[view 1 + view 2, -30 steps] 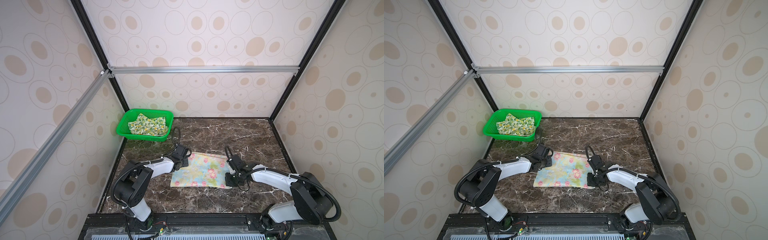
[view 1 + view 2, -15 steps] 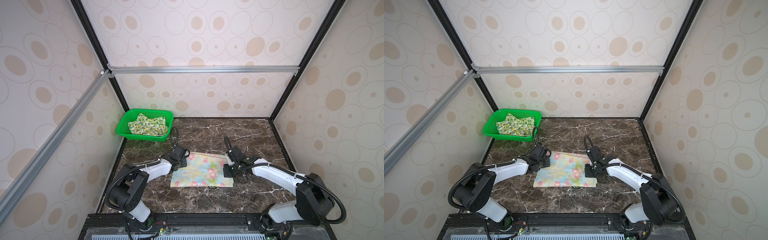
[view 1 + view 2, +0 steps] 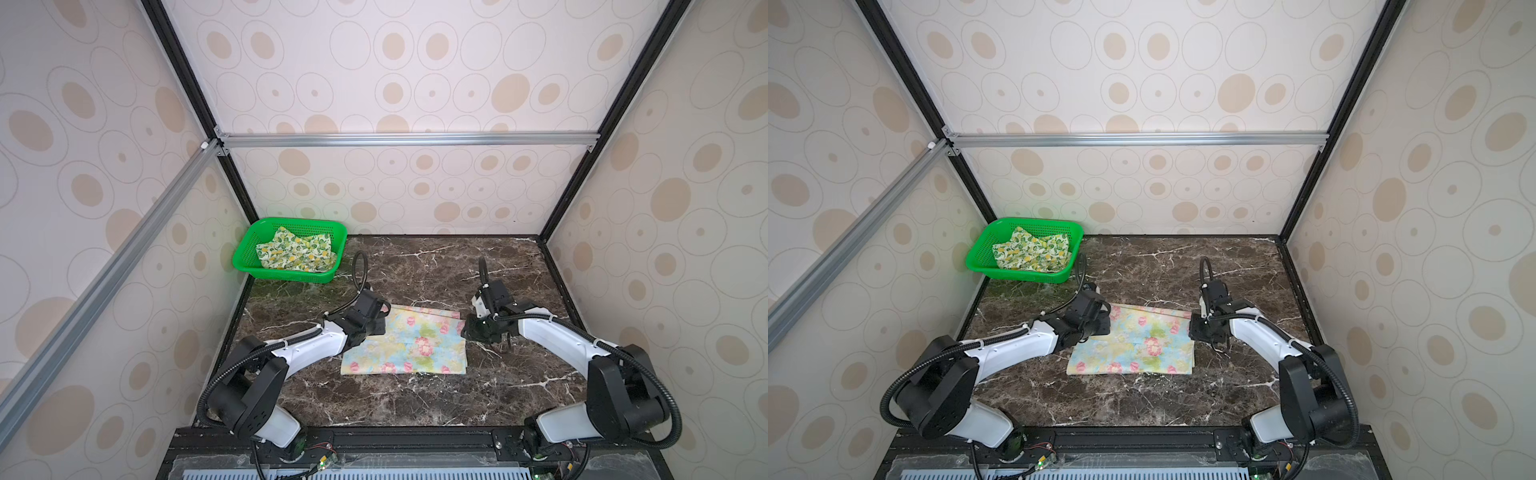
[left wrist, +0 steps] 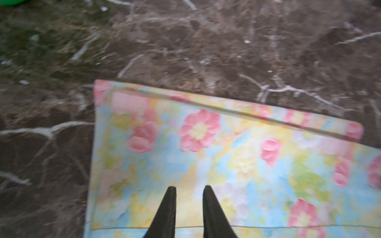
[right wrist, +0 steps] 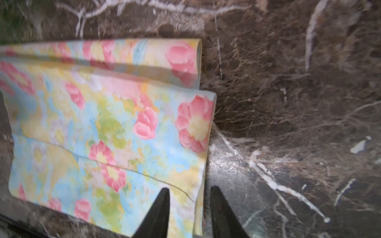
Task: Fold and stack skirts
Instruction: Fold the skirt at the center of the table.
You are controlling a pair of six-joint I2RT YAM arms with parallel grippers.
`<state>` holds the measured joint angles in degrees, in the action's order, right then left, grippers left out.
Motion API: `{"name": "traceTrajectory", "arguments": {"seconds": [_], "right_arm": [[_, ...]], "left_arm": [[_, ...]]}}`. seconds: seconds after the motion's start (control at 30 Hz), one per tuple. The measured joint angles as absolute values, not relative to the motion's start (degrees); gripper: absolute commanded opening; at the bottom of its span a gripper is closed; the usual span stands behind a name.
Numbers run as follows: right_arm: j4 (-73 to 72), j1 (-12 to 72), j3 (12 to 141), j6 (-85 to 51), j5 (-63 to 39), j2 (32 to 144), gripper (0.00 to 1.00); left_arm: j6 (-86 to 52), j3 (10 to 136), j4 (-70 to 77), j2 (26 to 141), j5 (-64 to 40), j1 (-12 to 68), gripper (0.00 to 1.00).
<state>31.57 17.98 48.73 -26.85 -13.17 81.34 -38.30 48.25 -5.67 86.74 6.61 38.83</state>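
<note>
The pastel blue-yellow skirt [image 3: 409,345] [image 3: 1138,345] with pink flowers lies folded flat on the dark marble table [image 3: 415,399]. A narrower layer sticks out along its far edge. My left gripper [image 3: 383,319] [image 4: 189,187] hovers over the skirt's [image 4: 226,154] far left corner, open, with only cloth showing below the gap. My right gripper [image 3: 467,328] [image 5: 189,188] is open and straddles the right edge of the skirt [image 5: 103,123], one finger over cloth and one over marble. The cream lemon-print skirt [image 3: 297,249] [image 3: 1032,249] lies crumpled in the basket.
A green perforated basket [image 3: 243,253] [image 3: 978,253] stands in the table's far left corner. Patterned walls and a black frame close in the table on three sides. A black rail [image 3: 415,436] with both arm bases runs along the front edge.
The right gripper has moved away from the front along the skirt's right edge and gone from shut to open, letting go of the cloth. The left gripper shifted slightly right.
</note>
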Motion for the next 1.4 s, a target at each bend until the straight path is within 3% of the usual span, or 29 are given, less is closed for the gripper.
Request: {"name": "traceTrajectory", "arguments": {"seconds": [0.27, 0.53, 0.87, 1.4], "right_arm": [[29.5, 14.4, 42.9, -27.1, -20.4, 80.3, 0.5], [25.5, 13.4, 41.0, -27.6, -24.1, 80.8, 0.46], [20.5, 13.3, 38.0, -29.0, -26.7, 83.3, 0.45], [10.9, 13.1, 36.9, -31.7, -31.2, 87.1, 0.34]], "left_arm": [[-39.3, 55.7, -0.3, 96.1, -0.7, 47.7, 0.2], [-39.7, 64.9, 1.4, 108.3, -5.3, 53.9, 0.16], [-40.5, 66.1, 1.7, 112.9, -7.7, 54.8, 0.13], [-40.7, 66.6, 1.6, 113.5, -8.1, 54.9, 0.1]]}}
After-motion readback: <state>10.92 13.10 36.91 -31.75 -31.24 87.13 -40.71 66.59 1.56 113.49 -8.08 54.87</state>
